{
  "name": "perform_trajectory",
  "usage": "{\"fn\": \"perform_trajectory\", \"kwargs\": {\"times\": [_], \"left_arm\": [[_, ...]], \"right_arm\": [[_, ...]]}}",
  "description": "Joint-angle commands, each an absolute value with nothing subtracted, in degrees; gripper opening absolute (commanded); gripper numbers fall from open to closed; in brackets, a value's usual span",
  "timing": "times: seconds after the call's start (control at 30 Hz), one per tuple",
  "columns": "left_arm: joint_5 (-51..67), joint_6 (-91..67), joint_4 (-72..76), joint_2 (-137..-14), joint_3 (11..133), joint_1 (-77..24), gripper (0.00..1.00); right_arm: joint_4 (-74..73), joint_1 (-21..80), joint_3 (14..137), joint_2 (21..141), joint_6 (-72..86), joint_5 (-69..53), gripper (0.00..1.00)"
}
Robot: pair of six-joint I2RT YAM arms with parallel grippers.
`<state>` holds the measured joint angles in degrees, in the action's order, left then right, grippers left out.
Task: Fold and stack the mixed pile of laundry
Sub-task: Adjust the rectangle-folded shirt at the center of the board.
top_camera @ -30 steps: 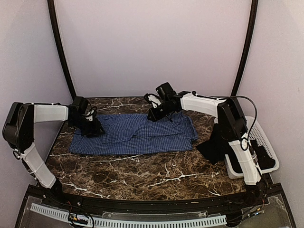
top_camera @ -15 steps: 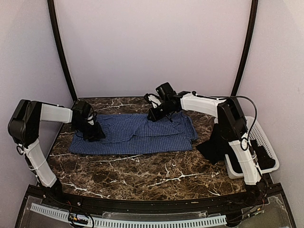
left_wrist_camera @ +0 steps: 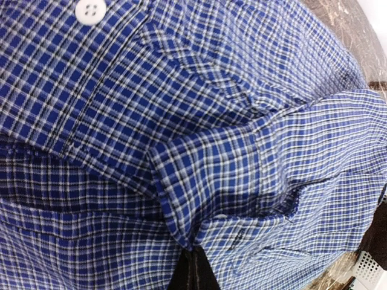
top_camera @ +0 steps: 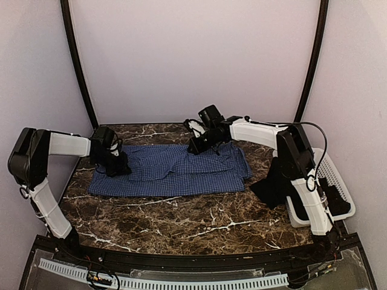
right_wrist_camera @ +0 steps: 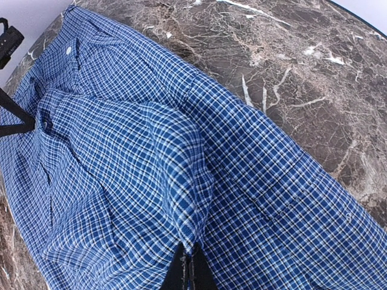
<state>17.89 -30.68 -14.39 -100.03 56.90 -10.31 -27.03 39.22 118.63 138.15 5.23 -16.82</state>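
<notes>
Blue-and-white check fills the middle of the frame: the checked shirt [top_camera: 172,170] lies spread flat on the marble bench [top_camera: 181,217], its long side running left to right. At its left end the left hand [top_camera: 118,164] is down on the cloth. That arm is folded at the elbow on the far left, with the forearm reaching level toward the centre. The wrist view settles it: the fingers [left_wrist_camera: 192,275] are clamped together, with a fold of check drawn tight between them. At the shirt's upper edge, just right of centre, the right hand [top_camera: 195,147] tips down onto the fabric, its arm stretched long from the right side. Those fingers [right_wrist_camera: 188,272] are pinched closed too, a raised ridge of cloth running straight into them. The black garment [top_camera: 270,184] sits heaped at the right, partly behind the right arm, between the shirt and the white basket [top_camera: 329,166]. More black cloth shows inside the basket.
</notes>
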Motion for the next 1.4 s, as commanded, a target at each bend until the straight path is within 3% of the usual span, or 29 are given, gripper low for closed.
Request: {"fn": "perform_trajectory", "kwargs": {"times": [0.0,0.57,0.77,0.9,0.97,1.07,1.13,1.37], "left_arm": [[17.7,-30.0,-15.3,-94.3,59.1,-10.5,0.0],[19.1,-29.6,-22.4,-82.9,62.6,-10.5,0.0],[15.1,-30.3,-26.3,-80.2,58.1,-10.5,0.0],[11.6,-30.5,-26.9,-83.1,56.2,-10.2,0.0],[9.7,-30.3,-27.5,-86.3,56.6,-10.1,0.08],[6.9,-30.1,-27.3,-86.9,57.0,-9.9,0.32],[4.9,-29.3,-27.0,-85.9,58.1,-9.9,0.4],[3.7,-21.4,-28.3,-87.3,62.1,-10.6,0.43]], "right_arm": [[-26.1,38.9,118.8,137.3,5.9,-16.3,0.0],[-26.1,38.1,118.7,135.8,6.7,-18.2,0.0],[-27.7,38.5,116.1,134.1,6.5,-18.7,0.3],[-27.2,38.5,111.0,129.4,7.9,-18.5,0.36],[-26.5,38.6,107.3,126.1,9.0,-18.1,0.37],[-26.1,39.1,101.4,120.4,10.4,-16.3,0.37],[-25.7,39.4,96.9,117.3,11.2,-15.1,0.37],[-26.1,41.4,87.0,112.5,15.4,-14.5,0.32]]}}
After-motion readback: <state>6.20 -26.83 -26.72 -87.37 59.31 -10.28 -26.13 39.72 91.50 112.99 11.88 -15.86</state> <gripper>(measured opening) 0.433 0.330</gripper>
